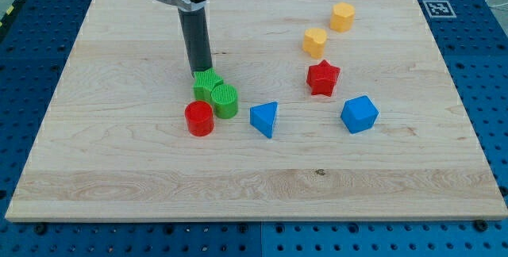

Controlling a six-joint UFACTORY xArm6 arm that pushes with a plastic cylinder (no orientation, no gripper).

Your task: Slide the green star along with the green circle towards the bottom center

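My tip (pixel 202 71) stands at the top edge of the green star (pixel 206 85), in contact with it or just short of it; the view does not settle which. The arm ends in a plain dark rod, so no gripper is present and no open or closed state can be reported.

The green star sits left of the desk's (pixel 119 170) centre. The green circle (pixel 225 100) touches it on the lower right. The red cylinder (pixel 199 119) lies just below the star and beside the circle, at its lower left.

To the view's right of this cluster is the blue triangular block (pixel 264 119), near but apart. Further right is the blue angular block (pixel 359 114). The red star (pixel 323 78) stands above and between these two. Two yellow blocks lie toward the top right: one (pixel 314 42) just above the red star, the other (pixel 342 17) higher and further right.
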